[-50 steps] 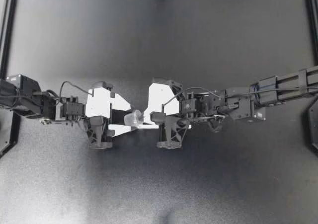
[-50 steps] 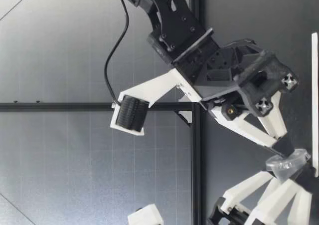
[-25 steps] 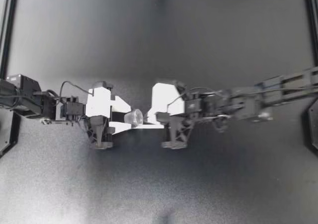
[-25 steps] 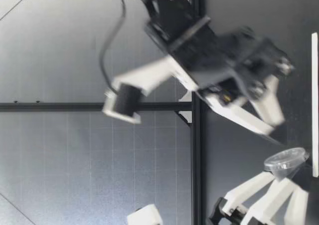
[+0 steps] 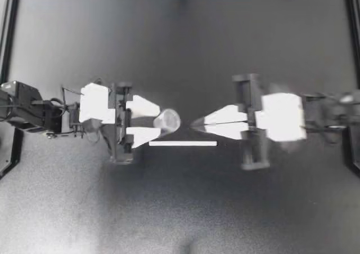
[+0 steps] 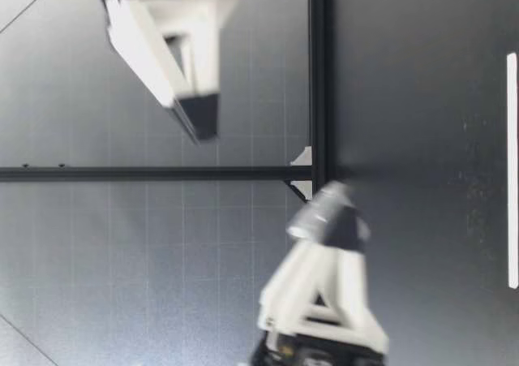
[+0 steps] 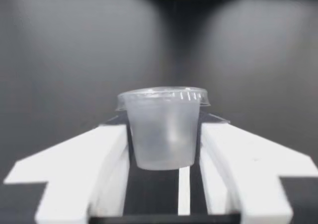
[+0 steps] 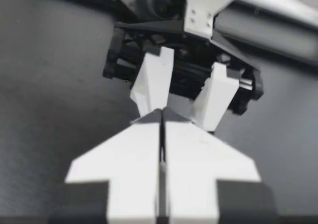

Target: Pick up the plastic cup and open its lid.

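My left gripper carries two white fingers, wedge-shaped and tapering to blunt tips. They sit on a black crossbar with a boxy white housing behind it. Farther back, my left wrist is a chain of black motor blocks, with a thin black cable looping across the joint. My right gripper is built the same way, with white pointed fingers, a black bar and a white housing, but the arm behind it is too smeared to read. Through the right wrist camera I see small dark screws on the white plate of the left gripper's body, above black brackets.
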You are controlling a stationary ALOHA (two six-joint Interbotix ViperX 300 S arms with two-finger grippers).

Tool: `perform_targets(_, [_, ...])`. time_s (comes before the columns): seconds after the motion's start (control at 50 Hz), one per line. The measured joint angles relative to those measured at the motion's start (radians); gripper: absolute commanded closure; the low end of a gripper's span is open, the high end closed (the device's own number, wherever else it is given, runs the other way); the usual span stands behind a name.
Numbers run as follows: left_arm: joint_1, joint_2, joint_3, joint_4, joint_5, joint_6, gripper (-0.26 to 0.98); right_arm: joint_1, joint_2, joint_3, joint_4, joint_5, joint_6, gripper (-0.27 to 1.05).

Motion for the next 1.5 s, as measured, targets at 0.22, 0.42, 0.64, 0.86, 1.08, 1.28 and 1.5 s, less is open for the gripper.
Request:
perform_targets(0.22, [0.000,0.000,-0.037,0.002,-0.095,-0.032,0.51,0.000,-0.026,0.038,-0.002,-0.014,-0.170,0.45])
perform_targets(0.42, [0.000,0.000,-0.048,0.000,-0.170,-0.072,0.51,-0.006,-0.026,0.049,-0.002,-0.018,-0.367,0.33])
perform_targets(0.64, [0.000,0.000,-0.048,0.000,-0.262,-0.121,0.51,-0.026,-0.026,0.049,0.064,-0.078,-0.749,0.31])
perform_targets(0.86, [0.000,0.000,-0.049,0.000,-0.275,-0.129,0.51,-0.026,0.032,0.048,0.187,-0.238,-0.943,0.27])
perform_targets(1.08, [0.000,0.000,-0.048,0.000,-0.278,-0.129,0.51,-0.025,0.098,0.031,0.196,-0.261,-0.946,0.27])
perform_targets(1.28, [0.000,0.000,-0.049,0.000,-0.278,-0.129,0.51,-0.021,0.112,0.002,0.198,-0.272,-0.946,0.27])
perform_targets(1.5, [0.000,0.000,-0.049,0.000,-0.278,-0.129,0.51,-0.023,0.127,-0.020,0.199,-0.272,-0.945,0.26])
